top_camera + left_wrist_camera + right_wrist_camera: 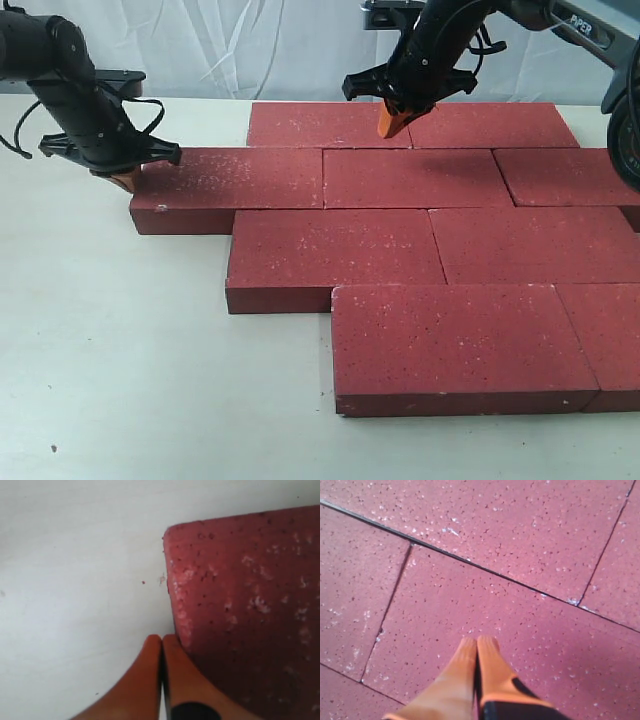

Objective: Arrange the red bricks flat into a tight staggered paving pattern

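Several red bricks lie flat in staggered rows, edges close together, across the middle and right of the exterior view. My left gripper is shut and empty. Its orange tips rest on the table against the left end of the second-row brick, beside that brick's corner. My right gripper is also shut with nothing in it. It points down at the middle brick of the second row. The right wrist view has its tips just over a brick surface.
White tabletop stretches left of and in front of the bricks. A white curtain hangs behind. A front-row brick reaches nearest the table's front. Part of the right arm's body stands at the right edge.
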`<action>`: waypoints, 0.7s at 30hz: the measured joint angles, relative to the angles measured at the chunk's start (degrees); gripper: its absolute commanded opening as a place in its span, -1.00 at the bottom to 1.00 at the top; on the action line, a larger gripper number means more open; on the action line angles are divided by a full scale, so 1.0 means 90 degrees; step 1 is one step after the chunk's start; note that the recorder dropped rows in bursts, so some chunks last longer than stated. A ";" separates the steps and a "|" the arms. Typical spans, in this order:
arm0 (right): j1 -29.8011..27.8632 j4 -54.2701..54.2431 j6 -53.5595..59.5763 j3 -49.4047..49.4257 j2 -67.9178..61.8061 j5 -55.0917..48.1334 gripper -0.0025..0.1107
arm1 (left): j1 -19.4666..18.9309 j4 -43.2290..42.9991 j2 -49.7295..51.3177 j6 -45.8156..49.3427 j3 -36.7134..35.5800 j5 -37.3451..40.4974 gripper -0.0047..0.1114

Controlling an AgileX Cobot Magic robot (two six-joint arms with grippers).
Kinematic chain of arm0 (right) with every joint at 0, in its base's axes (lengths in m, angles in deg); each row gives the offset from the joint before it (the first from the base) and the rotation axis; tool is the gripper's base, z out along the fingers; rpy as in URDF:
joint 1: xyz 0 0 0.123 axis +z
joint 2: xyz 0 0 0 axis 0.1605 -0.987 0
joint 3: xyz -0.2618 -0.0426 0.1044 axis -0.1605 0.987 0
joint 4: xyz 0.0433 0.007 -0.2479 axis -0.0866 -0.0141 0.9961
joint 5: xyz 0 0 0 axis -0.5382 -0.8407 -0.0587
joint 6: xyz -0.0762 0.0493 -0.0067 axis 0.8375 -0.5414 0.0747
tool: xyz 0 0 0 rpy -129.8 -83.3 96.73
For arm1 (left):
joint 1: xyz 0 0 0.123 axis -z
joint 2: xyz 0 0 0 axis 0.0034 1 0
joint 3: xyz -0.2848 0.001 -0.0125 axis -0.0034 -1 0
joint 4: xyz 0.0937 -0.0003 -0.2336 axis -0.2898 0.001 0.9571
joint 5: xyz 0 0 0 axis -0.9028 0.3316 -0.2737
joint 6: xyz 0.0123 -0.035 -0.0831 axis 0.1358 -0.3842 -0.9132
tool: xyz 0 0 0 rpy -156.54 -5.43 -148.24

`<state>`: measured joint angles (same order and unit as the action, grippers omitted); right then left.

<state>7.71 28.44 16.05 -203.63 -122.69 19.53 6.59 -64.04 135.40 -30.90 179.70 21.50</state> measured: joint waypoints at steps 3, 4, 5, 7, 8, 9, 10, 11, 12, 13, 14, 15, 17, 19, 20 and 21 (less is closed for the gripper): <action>0.0000 0.0000 0.0000 0.0000 0.0000 0.0000 -0.97 | 0.0010 -0.0122 0.0000 0.0000 0.0000 0.0014 -0.92; 0.0000 0.0000 0.0000 0.0000 0.0000 0.0000 -0.97 | 0.0010 -0.0172 0.0000 -0.0027 0.0000 0.0045 -0.92; 0.0000 0.0000 0.0000 0.0000 0.0000 0.0000 -0.97 | 0.0010 -0.0220 0.0000 -0.0051 0.0000 0.0074 -0.92; 0.0000 0.0000 0.0000 0.0000 0.0000 0.0000 -0.97 | 0.0026 -0.0405 0.0000 -0.0159 0.0000 0.0121 -0.92; 0.0000 0.0000 0.0000 0.0000 0.0000 0.0000 -0.97 | 0.0041 -0.0487 0.0000 -0.0214 0.0000 0.0121 -0.92; 0.0000 0.0000 0.0000 0.0000 0.0000 0.0000 -0.97 | 0.0041 -0.0569 -0.0013 -0.0246 0.0000 0.0121 -0.92; 0.0000 0.0000 0.0000 0.0000 0.0000 0.0000 -0.97 | 0.0053 -0.0641 -0.0046 -0.0282 -0.0010 0.0136 -0.92; 0.0000 0.0000 0.0000 0.0000 0.0000 0.0000 -0.97 | 0.0053 -0.0673 -0.0079 -0.0297 -0.0010 0.0136 -0.92; 0.0000 0.0000 0.0000 0.0000 0.0000 0.0000 -0.97 | 0.0065 -0.0686 -0.0131 -0.0314 -0.0010 0.0136 -0.92; 0.0000 0.0000 0.0000 0.0000 0.0000 0.0000 -0.97 | 0.0065 -0.0686 -0.0195 -0.0326 -0.0010 0.0149 -0.92; 0.0000 0.0000 0.0000 0.0000 0.0000 0.0000 -0.97 | 0.0076 -0.0699 -0.0273 -0.0327 -0.0010 0.0149 -0.92; 0.0000 0.0000 0.0000 0.0000 0.0000 0.0000 -0.97 | 0.0074 -0.0699 -0.0355 -0.0337 -0.0010 0.0149 -0.92; 0.0000 -0.0041 0.0000 0.0000 0.0000 0.0000 -0.97 | 0.0074 -0.0753 -0.0510 -0.0337 -0.0010 0.0162 -0.92; 0.0000 -0.0090 0.0000 0.0000 0.0011 0.0000 -0.97 | 0.0074 -0.0753 -0.0672 -0.0386 -0.0010 0.0210 -0.92; 0.0000 -0.0141 0.0000 0.0000 0.0011 0.0000 -0.97 | 0.0074 -0.0753 -0.0731 -0.0386 -0.0010 0.0239 -0.92; 0.0000 -0.0180 0.0000 0.0000 0.0011 0.0000 -0.97 | 0.0074 -0.0753 -0.0804 -0.0386 -0.0010 0.0292 -0.92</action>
<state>7.71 26.82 16.05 -203.63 -122.60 19.53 7.26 -70.82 128.16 -34.37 179.61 24.12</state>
